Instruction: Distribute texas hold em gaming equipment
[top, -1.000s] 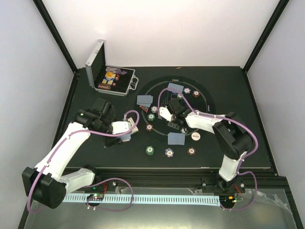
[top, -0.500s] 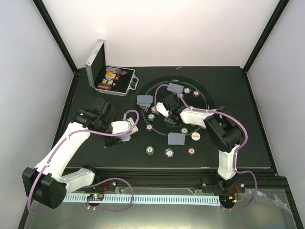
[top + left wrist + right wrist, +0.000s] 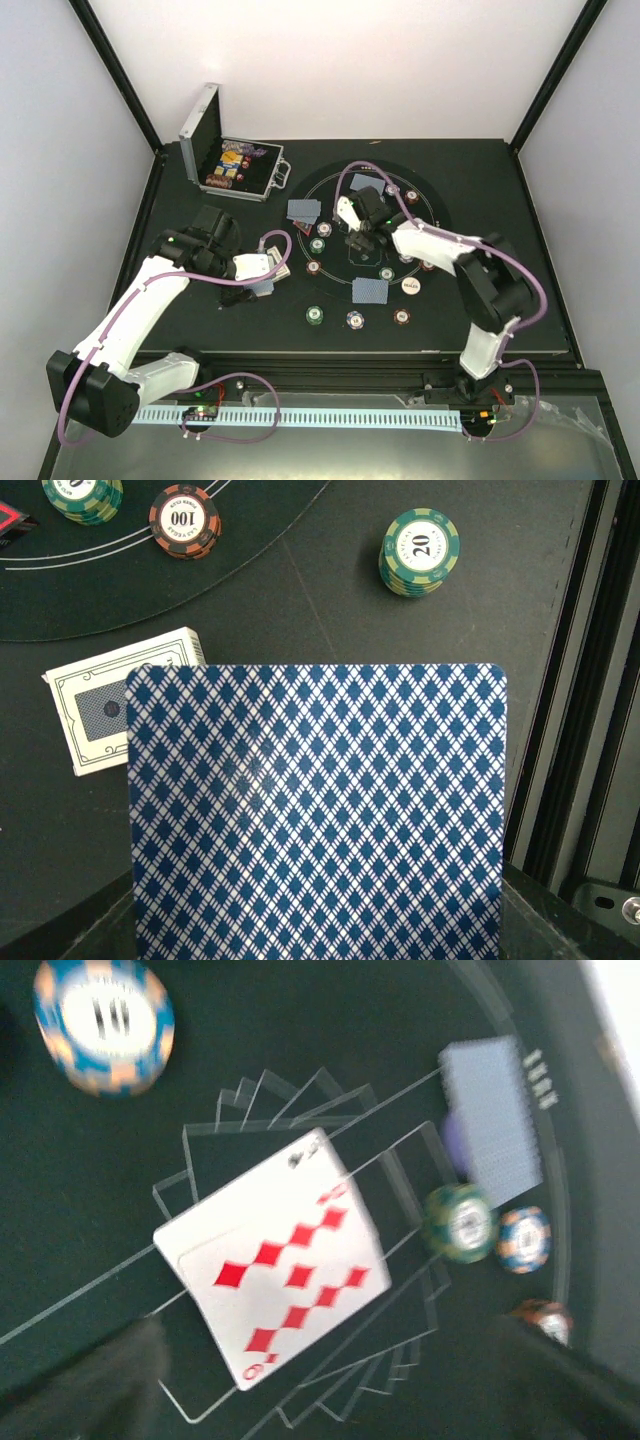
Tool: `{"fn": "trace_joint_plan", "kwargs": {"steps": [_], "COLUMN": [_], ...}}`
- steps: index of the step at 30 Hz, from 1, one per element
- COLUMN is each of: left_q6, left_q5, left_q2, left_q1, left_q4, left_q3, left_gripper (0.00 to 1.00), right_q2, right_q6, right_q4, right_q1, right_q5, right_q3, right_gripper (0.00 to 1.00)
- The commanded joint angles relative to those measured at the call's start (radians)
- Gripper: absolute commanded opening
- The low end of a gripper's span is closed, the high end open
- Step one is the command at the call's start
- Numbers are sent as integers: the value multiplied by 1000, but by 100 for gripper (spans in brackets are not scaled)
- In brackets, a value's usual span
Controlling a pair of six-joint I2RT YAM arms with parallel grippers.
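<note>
My left gripper (image 3: 268, 268) is shut on a blue diamond-backed playing card (image 3: 315, 810) that fills the left wrist view and hides the fingers. Beneath it lie a white card box (image 3: 125, 710) and a green chip stack (image 3: 420, 550). My right gripper (image 3: 360, 236) hovers over the mat's centre, its blurred fingers (image 3: 105, 1385) spread wide and open. A face-up nine of diamonds (image 3: 280, 1280) lies on the printed card outlines below it, touched by neither finger. Face-down cards (image 3: 369, 290) and chips (image 3: 317, 315) ring the round mat.
The open silver case (image 3: 235, 165) stands at the back left. Round the mat's centre sit a blue-white chip stack (image 3: 103, 1022), a green chip (image 3: 460, 1222), a purple button (image 3: 455, 1145) under face-down cards (image 3: 490, 1120), and a white button (image 3: 410, 285).
My right gripper has swung slightly back and right over the mat's centre and its jaws have widened, leaving the nine of diamonds flat on the mat. The left arm has not moved.
</note>
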Motion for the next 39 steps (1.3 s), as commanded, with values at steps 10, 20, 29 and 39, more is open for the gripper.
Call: {"fn": "trace_joint_plan", "kwargs": {"steps": [10,20,29,39], "left_q6": [10,3,-5,-6], "left_q5": [27,40,55,60], "left_q2": [-23,-13,-2,4], "left_q1": [8,8,7,7], "left_q4": [-27,-28,-26,-28], "left_q3": [34,54,62,67], "left_gripper": [2,2,1,1], "right_q2": [-367,-455,-359,-213], "right_q6": [849,1277,1604,1721], "right_q4": [24,185,452,602], "right_q1": [-156,27,191,304], "right_q5": [-622,-841,-916,-974], "right_q3": [111,-139,-280,-214], "right_gripper": [100,100,90,79]}}
